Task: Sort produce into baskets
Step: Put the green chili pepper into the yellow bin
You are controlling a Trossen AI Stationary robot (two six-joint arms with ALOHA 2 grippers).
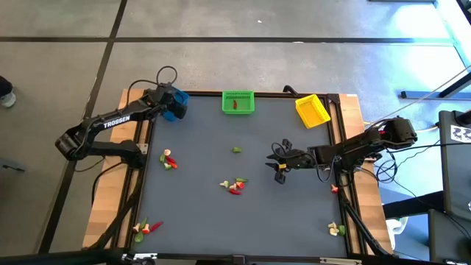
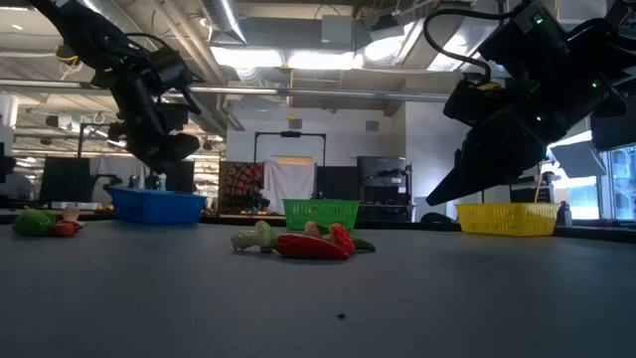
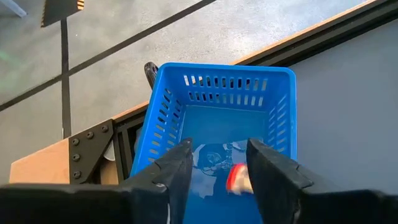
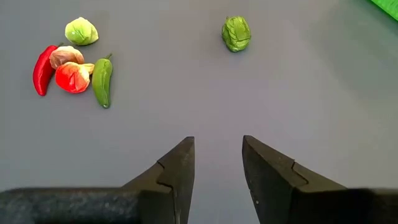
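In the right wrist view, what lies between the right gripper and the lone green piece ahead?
Only bare table separates the right gripper from the green piece.

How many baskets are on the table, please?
3. The blue basket is at the far left corner under the left gripper, the green basket is at the far edge's middle, and the yellow basket is toward the far right.
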